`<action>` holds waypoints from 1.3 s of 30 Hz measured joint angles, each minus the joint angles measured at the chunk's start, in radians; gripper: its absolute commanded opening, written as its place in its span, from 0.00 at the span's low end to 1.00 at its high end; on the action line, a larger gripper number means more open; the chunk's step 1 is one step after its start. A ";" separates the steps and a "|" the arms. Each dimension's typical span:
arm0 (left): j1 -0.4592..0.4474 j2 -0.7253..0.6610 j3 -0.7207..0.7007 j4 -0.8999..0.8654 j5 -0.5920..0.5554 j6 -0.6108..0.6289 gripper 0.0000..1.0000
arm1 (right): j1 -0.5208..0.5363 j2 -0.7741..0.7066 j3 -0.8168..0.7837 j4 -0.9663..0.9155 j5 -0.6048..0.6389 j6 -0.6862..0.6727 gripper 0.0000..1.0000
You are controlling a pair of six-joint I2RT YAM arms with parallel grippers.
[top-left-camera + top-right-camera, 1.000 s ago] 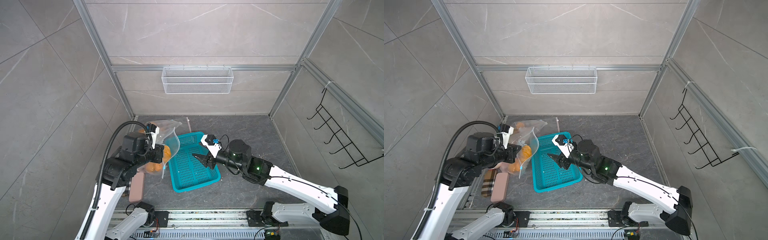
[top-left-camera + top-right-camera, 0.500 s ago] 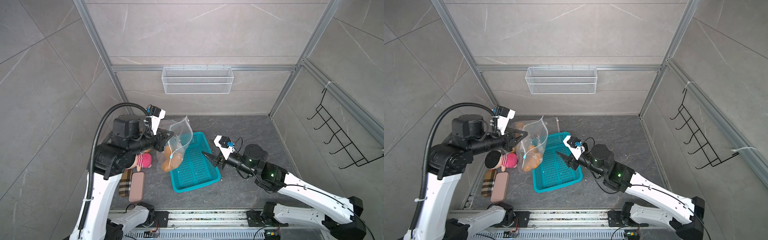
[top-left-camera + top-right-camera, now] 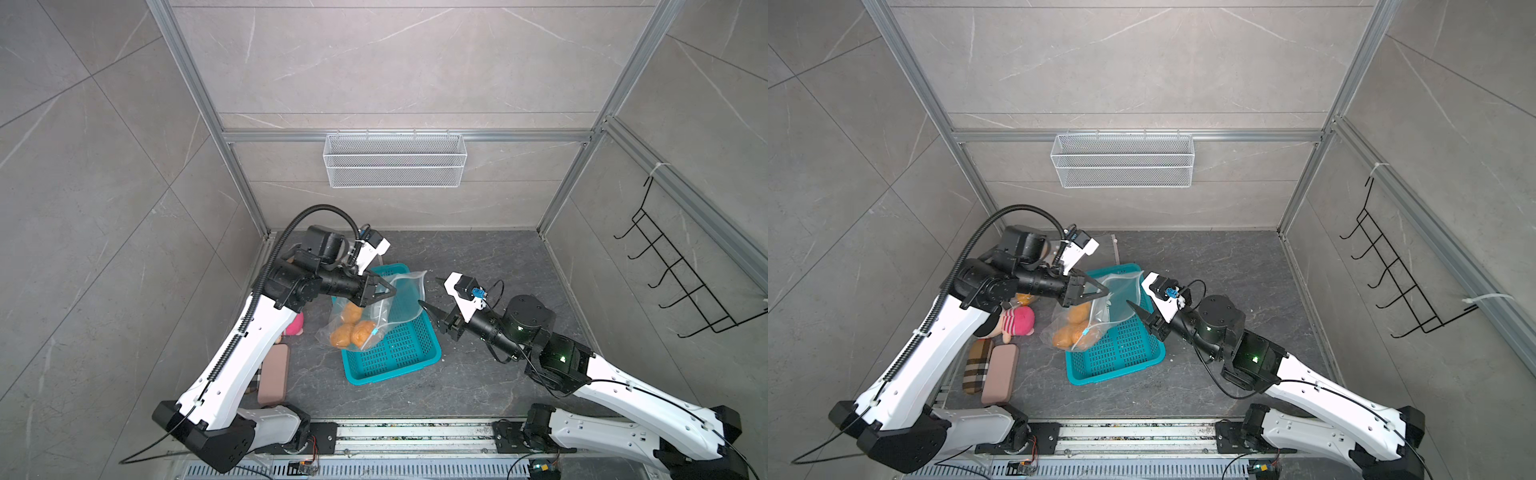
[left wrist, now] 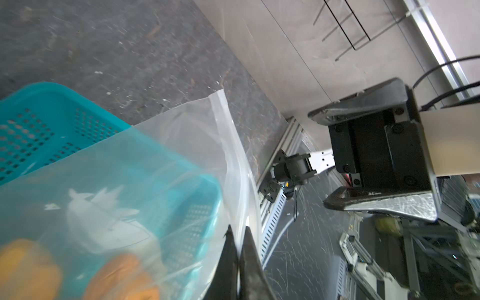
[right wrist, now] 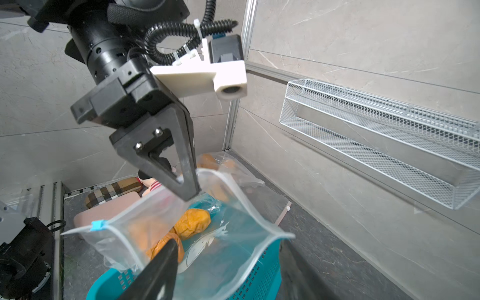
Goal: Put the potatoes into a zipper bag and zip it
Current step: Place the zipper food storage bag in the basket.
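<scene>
One clear zipper bag [image 3: 401,301], its mouth open and one blue slider [image 5: 97,225] on the rim, hangs from the left hand [image 3: 390,291], which is pinched tight on that rim. Three wrinkled, orange-tan potatoes [image 3: 353,330] bunch at its bottom, over the 9 o'clock edge of one teal basket [image 3: 395,373] on the tabletop [image 3: 478,257]. The right hand [image 3: 429,293], at the bag's 3 o'clock, is partly spread and holds nothing.

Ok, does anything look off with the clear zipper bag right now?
Yes. The clear zipper bag hangs lopsided from the left gripper, pinched at one rim only. Its mouth gapes unzipped, and the orange-tan potatoes are slumped in its low corner over the teal plastic basket rim.
</scene>
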 measured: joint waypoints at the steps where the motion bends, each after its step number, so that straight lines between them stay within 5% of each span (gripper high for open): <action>1: -0.009 0.008 0.000 -0.005 0.002 0.000 0.00 | 0.000 -0.003 0.000 -0.005 0.005 -0.001 0.62; 8: -0.039 0.027 -0.018 -0.043 -0.003 0.002 0.00 | 0.000 -0.039 -0.016 -0.023 0.029 -0.022 0.62; 16: -0.234 0.050 -0.048 -0.118 -0.075 0.048 0.00 | 0.000 -0.061 -0.018 -0.090 -0.002 -0.117 0.62; 32: -0.232 0.039 -0.090 -0.225 -0.207 0.152 0.00 | -0.012 -0.068 0.007 -0.317 -0.070 -0.446 0.58; 39: -0.232 0.150 0.169 -0.292 -0.202 0.183 0.00 | -0.051 -0.082 -0.005 -0.263 -0.072 -0.456 0.58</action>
